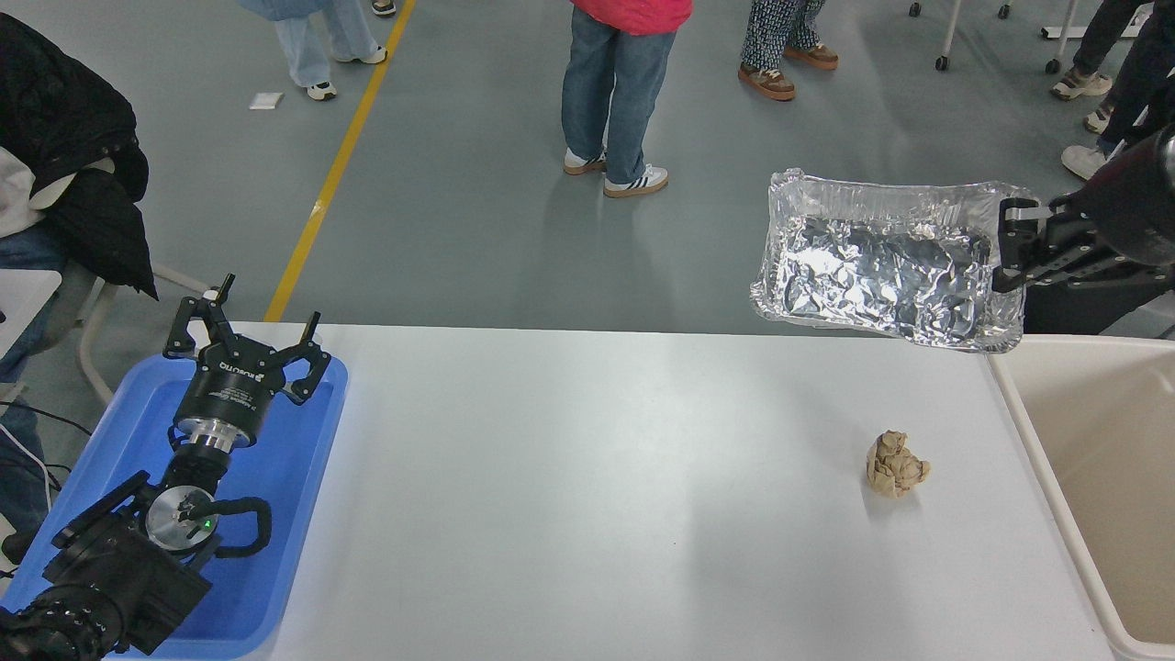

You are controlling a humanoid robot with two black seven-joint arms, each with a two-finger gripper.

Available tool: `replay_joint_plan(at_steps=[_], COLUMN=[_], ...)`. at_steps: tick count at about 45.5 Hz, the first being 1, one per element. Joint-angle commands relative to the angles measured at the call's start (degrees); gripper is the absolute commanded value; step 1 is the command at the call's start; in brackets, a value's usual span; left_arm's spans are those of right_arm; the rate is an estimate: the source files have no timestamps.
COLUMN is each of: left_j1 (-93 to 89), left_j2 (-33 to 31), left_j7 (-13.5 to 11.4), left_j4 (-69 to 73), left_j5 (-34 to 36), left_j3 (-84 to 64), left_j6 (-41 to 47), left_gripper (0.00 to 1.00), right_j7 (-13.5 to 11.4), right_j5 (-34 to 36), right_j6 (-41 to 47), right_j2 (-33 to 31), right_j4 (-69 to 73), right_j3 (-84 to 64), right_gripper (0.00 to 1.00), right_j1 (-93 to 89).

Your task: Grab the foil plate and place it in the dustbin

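The foil plate [881, 262], a crinkled silver tray, hangs in the air above the table's far right edge, its hollow side facing me. My right gripper [1010, 246] comes in from the right edge and is shut on the plate's right rim. The beige dustbin [1028, 431] stands at the table's right end, just right of and below the plate. My left gripper [243, 335] is parked at the lower left, open and empty above the blue tray.
A crumpled brown paper ball [897, 464] lies on the white table [587, 496] left of the dustbin. A shallow blue tray [275, 514] sits at the left end. Several people stand on the floor beyond the table.
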Motion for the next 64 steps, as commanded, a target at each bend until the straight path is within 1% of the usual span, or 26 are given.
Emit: replay_joint_plan(at_steps=[1,15,20,25,34,35,43,53,64], left_j1=[0.00,0.00,0.00,0.00,0.00,0.00,0.00,0.00,0.00], left_j2=[0.00,0.00,0.00,0.00,0.00,0.00,0.00,0.00,0.00], left_j7=[0.00,0.00,0.00,0.00,0.00,0.00,0.00,0.00,0.00], left_j4=[0.02,0.02,0.02,0.02,-0.07,0.02,0.02,0.02,0.02], left_j5=[0.00,0.00,0.00,0.00,0.00,0.00,0.00,0.00,0.00], left_j3=[0.00,0.00,0.00,0.00,0.00,0.00,0.00,0.00,0.00], left_j6=[0.00,0.00,0.00,0.00,0.00,0.00,0.00,0.00,0.00], left_gripper=[1.00,1.00,1.00,1.00,1.00,1.00,1.00,1.00,1.00], right_j7=[0.02,0.02,0.02,-0.07,-0.25,-0.34,-0.25,-0.25,-0.25], right_j5=[-2.23,-1.44,-1.00,-0.48,4.53,5.67,10.07,10.34,10.51], right_j6=[-1.11,-1.54,-2.68,-5.67,-14.80,-17.34,-29.04,-41.00,-46.63], right_j2=[-4.10,-10.26,-10.79,-11.49,-11.75,-11.75,-10.88,-7.28,-4.81], right_j4=[-11.94,-31.63,-37.61,-41.57,-43.86,-44.03,-44.30,-44.47,-44.56], right_j3=[-0.06,1.16,2.13,3.54,4.51,4.51,9.07,21.11,28.85], right_gripper=[0.00,0.00,0.00,0.00,0.00,0.00,0.00,0.00,0.00], right_j1=[-10.41,-28.16,-34.58,-41.26,-50.67,-52.59,-62.26,-74.40,-81.87])
